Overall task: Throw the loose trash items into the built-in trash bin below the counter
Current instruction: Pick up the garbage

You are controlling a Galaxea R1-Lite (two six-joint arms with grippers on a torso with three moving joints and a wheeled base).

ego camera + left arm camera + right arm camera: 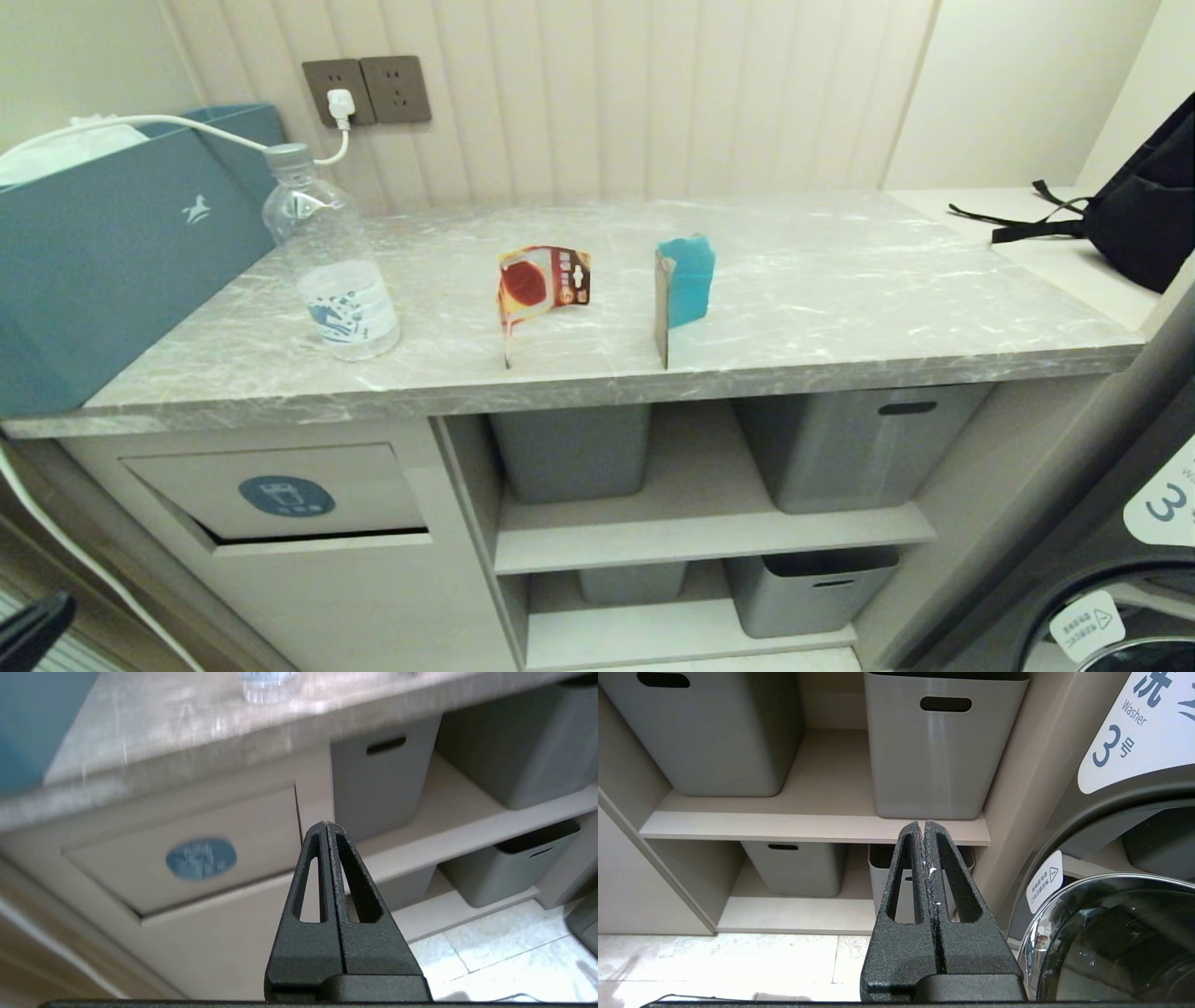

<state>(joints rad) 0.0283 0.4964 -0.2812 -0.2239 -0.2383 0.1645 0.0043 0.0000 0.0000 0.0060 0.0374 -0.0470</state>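
Though closed, fingers (327,828) beside flap (187,858).

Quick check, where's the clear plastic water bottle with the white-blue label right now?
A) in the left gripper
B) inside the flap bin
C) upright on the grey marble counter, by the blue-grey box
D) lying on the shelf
C: the clear plastic water bottle stands upright on the grey marble counter beside the blue-grey box; the left gripper is shut and empty.

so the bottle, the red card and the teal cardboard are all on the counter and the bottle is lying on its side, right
Not quite. The head view shows the bottle standing upright on the counter, cap up. The rest holds: the red card and the teal cardboard are on the counter too.
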